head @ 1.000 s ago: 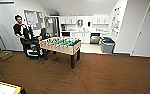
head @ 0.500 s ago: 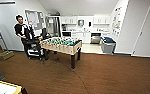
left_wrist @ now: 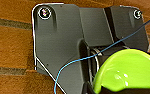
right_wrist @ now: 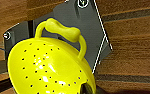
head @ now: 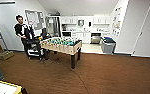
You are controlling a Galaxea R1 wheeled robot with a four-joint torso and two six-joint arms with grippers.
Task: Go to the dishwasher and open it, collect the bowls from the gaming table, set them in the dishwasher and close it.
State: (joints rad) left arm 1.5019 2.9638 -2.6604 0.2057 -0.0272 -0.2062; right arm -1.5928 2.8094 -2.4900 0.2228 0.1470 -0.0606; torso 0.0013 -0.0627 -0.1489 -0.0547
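Progress looks to be past the collecting step, judging by what the wrist cameras carry. In the left wrist view a glossy lime-green bowl [left_wrist: 126, 72] sits close under the camera at the lower right of the frame, over brown striped floor [left_wrist: 11, 40]; it seems to be held, though the jaws themselves are hidden, so I cannot tell how they stand. In the right wrist view a yellow bowl [right_wrist: 48, 67], pierced with small holes and bearing a loop handle at its rim, takes up the lower left of the frame, likewise apparently carried, and again the jaws are not visible enough to judge. The head view shows the robot out on brown carpet [head: 111, 75], with the table-football table [head: 62, 45] left of centre and a person [head: 22, 31] standing behind it at the left. The dishwasher [head: 96, 38] is small and far off in the kitchen at upper centre-right, beside a grey bin [head: 108, 44]; whether its door is open cannot be made out. What remains, by my reading, is reaching it, loading both bowls and closing the door.
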